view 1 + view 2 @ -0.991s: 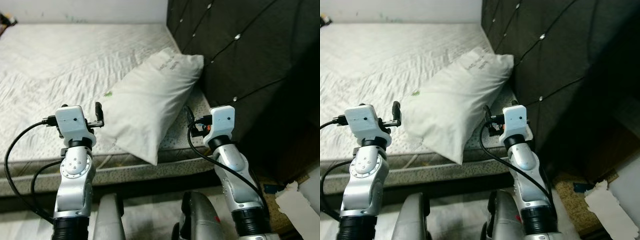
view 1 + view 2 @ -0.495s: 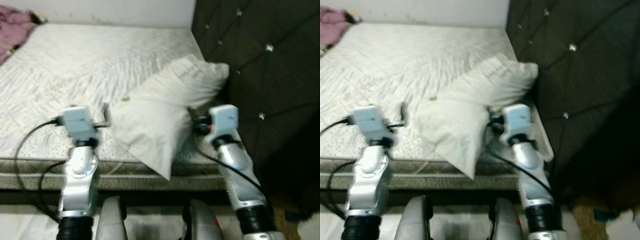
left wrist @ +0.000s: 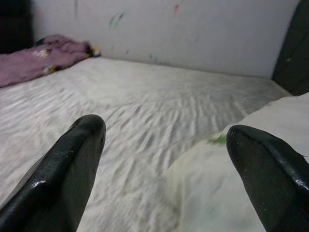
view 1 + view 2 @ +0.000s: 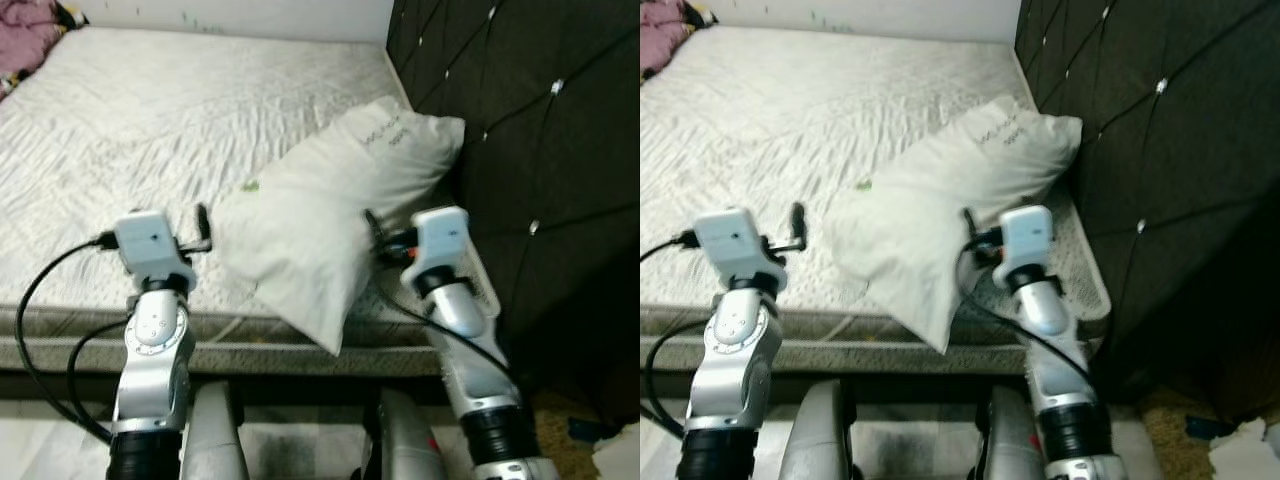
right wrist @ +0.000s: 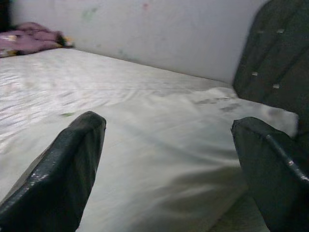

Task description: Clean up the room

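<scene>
White pillow (image 4: 335,215) lies askew on the bare mattress (image 4: 130,130), top end against the dark tufted headboard (image 4: 520,120), lower corner hanging over the bed edge. Left gripper (image 4: 200,228) sits just beside the pillow's left edge, fingers (image 3: 72,169) spread wide, nothing held. Right gripper (image 4: 372,232) is at the pillow's right side, fingers (image 5: 63,169) also wide, pillow filling the gap ahead. Likely step: grab the pillow to straighten it. Best to close both from opposite sides on bunched fabric, lift evenly; soft filling will sag. Purple cloth (image 3: 43,55) sits at the far bed corner.
</scene>
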### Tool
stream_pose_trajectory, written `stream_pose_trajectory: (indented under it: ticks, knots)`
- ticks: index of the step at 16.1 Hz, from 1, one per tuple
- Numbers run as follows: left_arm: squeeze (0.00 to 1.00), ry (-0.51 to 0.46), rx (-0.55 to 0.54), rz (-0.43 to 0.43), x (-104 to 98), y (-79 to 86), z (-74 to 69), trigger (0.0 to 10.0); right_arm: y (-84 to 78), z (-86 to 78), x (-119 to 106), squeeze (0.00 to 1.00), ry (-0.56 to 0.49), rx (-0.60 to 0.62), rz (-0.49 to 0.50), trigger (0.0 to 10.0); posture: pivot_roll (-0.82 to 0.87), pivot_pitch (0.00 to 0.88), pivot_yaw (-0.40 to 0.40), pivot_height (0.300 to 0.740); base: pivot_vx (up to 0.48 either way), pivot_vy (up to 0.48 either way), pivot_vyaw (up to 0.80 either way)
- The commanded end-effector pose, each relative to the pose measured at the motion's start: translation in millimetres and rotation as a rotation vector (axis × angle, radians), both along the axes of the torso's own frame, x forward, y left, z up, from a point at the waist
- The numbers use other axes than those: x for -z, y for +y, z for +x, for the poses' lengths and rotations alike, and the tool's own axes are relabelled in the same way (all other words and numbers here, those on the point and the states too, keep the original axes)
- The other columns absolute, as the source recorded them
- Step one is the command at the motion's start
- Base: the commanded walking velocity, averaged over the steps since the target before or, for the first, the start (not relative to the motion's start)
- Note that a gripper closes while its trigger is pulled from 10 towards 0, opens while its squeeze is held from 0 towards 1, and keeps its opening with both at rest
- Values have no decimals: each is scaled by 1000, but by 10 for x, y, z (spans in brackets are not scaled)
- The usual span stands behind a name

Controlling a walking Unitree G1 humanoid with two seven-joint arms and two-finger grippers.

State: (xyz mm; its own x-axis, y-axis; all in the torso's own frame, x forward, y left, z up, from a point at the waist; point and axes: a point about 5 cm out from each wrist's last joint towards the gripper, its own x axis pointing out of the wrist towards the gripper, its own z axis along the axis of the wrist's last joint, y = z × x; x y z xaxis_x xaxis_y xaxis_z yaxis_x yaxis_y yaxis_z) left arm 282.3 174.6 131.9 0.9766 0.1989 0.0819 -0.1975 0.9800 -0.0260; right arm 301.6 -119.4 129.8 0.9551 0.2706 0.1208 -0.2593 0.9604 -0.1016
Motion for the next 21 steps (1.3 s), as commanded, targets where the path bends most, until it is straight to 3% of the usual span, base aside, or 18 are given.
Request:
stream_pose_trajectory:
  ticks: [1,4,7,12,17,21]
  knots:
    - [0,12,9,-7,24,-49,-7,10000,-23,-8,3,0,4,6,-7,10000,4,0,-38,539,0,0,0]
    - [0,31,40,3,64,-73,-12,10000,-31,-39,123,0,47,-12,-28,10000,11,9,-37,539,0,0,0]
    - [0,16,8,4,-1,-29,20,10000,-8,-9,152,0,73,-43,-45,10000,39,29,-51,509,0,0,0]
    - [0,20,-4,7,6,11,-53,10000,51,22,221,0,101,-48,-42,10000,58,37,-48,509,0,0,0]
    - [0,5,8,13,-31,14,-43,10000,25,40,249,0,99,-62,-90,10000,62,40,-41,509,286,0,160]
    - [0,28,4,-7,-1,-16,-49,10000,2,58,293,0,131,-48,-88,10000,65,45,-46,509,0,0,200]
